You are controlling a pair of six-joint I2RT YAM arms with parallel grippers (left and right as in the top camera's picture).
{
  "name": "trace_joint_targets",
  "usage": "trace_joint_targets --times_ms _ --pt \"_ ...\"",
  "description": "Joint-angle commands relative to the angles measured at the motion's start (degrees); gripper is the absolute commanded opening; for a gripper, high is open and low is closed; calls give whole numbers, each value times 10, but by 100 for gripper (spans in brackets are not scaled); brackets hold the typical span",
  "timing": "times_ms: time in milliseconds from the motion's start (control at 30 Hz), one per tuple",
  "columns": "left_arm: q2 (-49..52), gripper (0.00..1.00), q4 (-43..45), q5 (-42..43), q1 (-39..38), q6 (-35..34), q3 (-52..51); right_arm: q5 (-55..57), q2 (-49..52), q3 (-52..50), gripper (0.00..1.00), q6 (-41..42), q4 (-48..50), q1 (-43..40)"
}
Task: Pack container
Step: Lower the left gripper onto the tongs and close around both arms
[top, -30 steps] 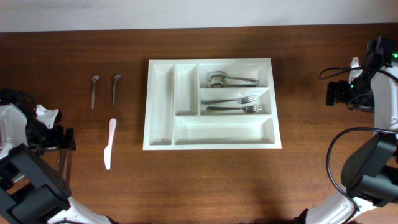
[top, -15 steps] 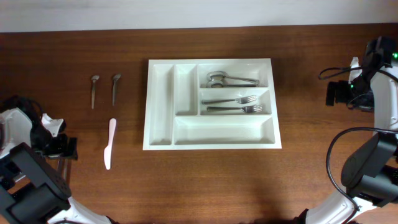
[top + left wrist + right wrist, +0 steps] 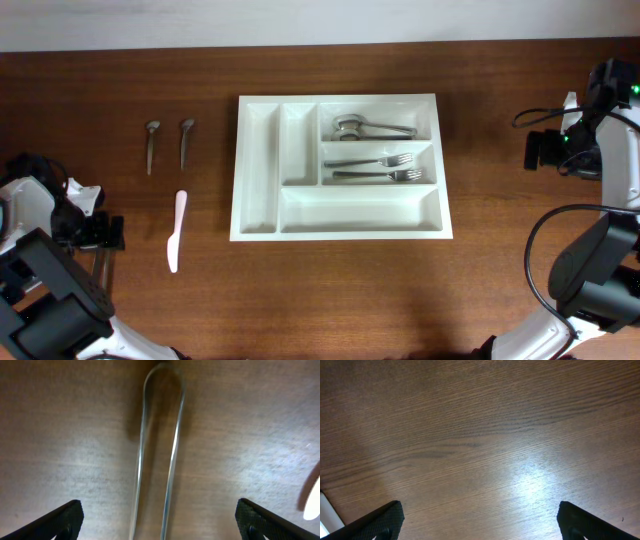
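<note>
Wood tabletop is carrying the tray at centre, with forks and spoons lying in its upper right compartments. Far left, the left gripper, fingers spread, is finishing a short slide over a metal utensil, likely lining up the next pick. The right gripper, likewise spread, is idling over bare wood.

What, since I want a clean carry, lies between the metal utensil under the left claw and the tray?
The white plastic knife lies flat on the table roughly on the line from the metal utensil under the left claw to the container. A lifted carry would likely clear it. Nothing else intervenes.
</note>
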Motion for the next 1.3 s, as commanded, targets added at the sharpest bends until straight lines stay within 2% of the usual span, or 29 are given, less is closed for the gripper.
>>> trace_joint_targets --times_ms 0,400,1267 --pt "-7 99 11 22 5 9 -5 5 -5 -1 99 2 1 3" --pt "-5 99 11 -8 16 19 -19 5 -5 -1 99 2 1 3" --pt "-5 99 80 -12 19 26 -104 5 -5 -1 98 2 1 3"
